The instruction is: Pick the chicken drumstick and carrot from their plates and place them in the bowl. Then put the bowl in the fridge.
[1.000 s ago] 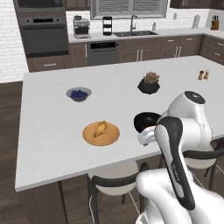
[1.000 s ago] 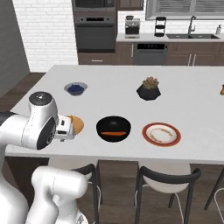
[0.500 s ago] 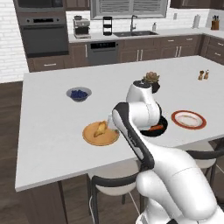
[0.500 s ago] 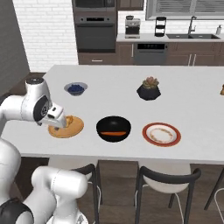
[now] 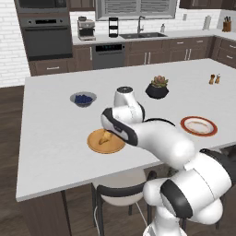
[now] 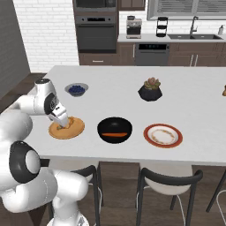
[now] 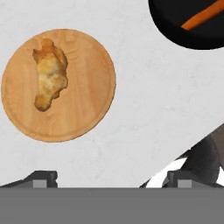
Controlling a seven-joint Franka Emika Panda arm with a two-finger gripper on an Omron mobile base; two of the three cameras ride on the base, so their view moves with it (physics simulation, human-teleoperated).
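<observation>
Hand view: released pincer hangs over bare counter, drumstick mid-plate, well apart.

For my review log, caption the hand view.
Drumstick on the wooden plate; carrot already in the black bowl; open pincer above the counter.

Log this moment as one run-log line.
gripper: open, above counter | golden-tan chicken drumstick: on wooden plate | orange carrot: in black bowl
</observation>
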